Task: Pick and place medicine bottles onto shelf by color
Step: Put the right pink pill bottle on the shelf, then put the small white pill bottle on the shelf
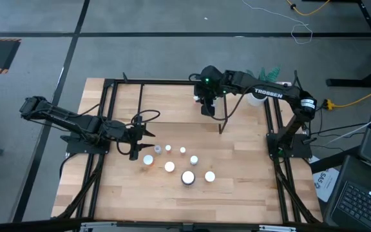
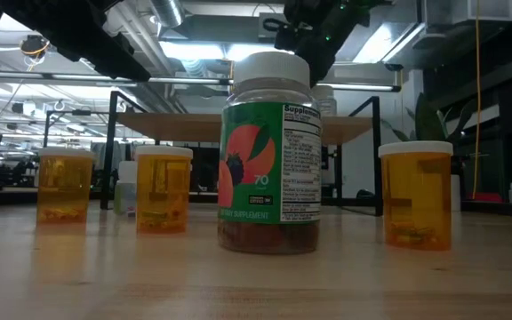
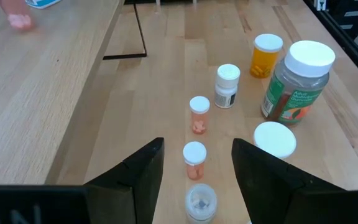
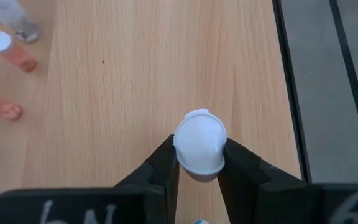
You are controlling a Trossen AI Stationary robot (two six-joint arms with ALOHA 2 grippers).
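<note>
The right gripper is clamped on a white-capped bottle, holding it above the shelf at the table's far side. The left gripper hangs with its fingers spread and empty. Just ahead of it stand the other bottles – two small pink ones, a white one, an orange one and a big jar.

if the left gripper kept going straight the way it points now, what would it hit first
Most likely the small clear bottle standing just ahead between the open fingers of the left gripper, then the small orange vial behind it. Depth is hard to judge; if it travels high, it might pass over both.
</note>
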